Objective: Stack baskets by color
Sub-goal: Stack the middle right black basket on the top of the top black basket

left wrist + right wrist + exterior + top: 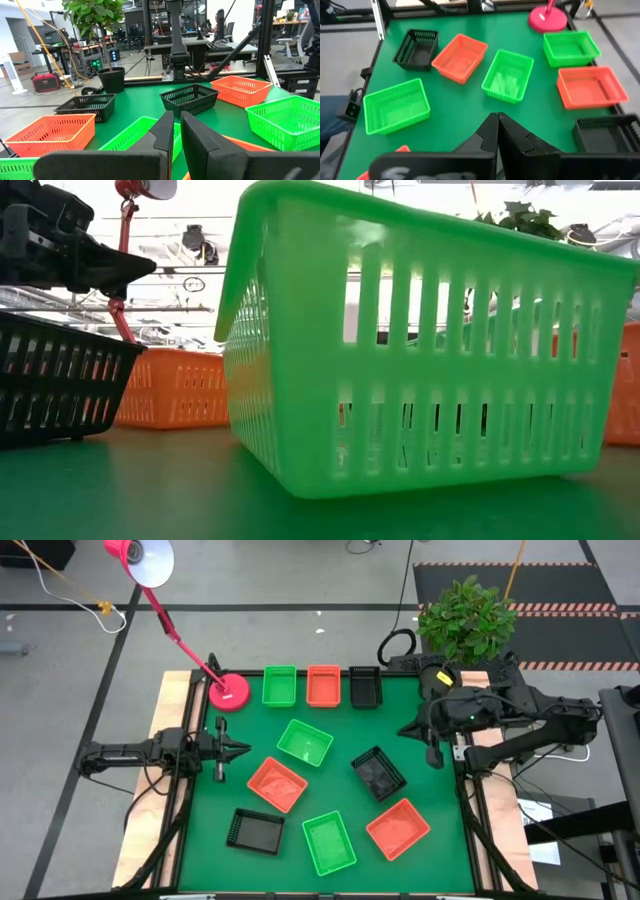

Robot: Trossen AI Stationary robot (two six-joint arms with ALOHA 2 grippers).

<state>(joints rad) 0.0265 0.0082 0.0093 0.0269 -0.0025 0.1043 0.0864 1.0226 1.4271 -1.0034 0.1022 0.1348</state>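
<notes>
Nine baskets on the green table mat (200,840), none stacked. Far row along the back edge: green basket (279,686), orange basket (323,685), black basket (365,687), side by side, apart. Six loose ones mid-mat: tilted green basket (305,743), orange-red basket (276,783) just beside it toward my left side, black mesh basket (378,773) right of centre, black basket by the near-left (255,831), near green basket (328,842), near orange basket (398,828). All upright, openings up, most turned at angles.

My left gripper (238,749) sits at the left mat edge, arm stretched out level, pointing in toward the tilted green and orange-red pair, fingers (167,132) nearly together with a thin gap, holding nothing. My right gripper (433,756) hangs at the right edge near the back, arm folded, pointed down and inward, fingers (487,132) pressed fully together, empty.

Pink lamp base (229,692) stands at the back-left corner, just beside the far green basket; potted plant (466,620) beyond the back-right corner. Open mat lies between the far row and the loose group, also down the left strip in front of my left gripper, and at the near-right corner
</notes>
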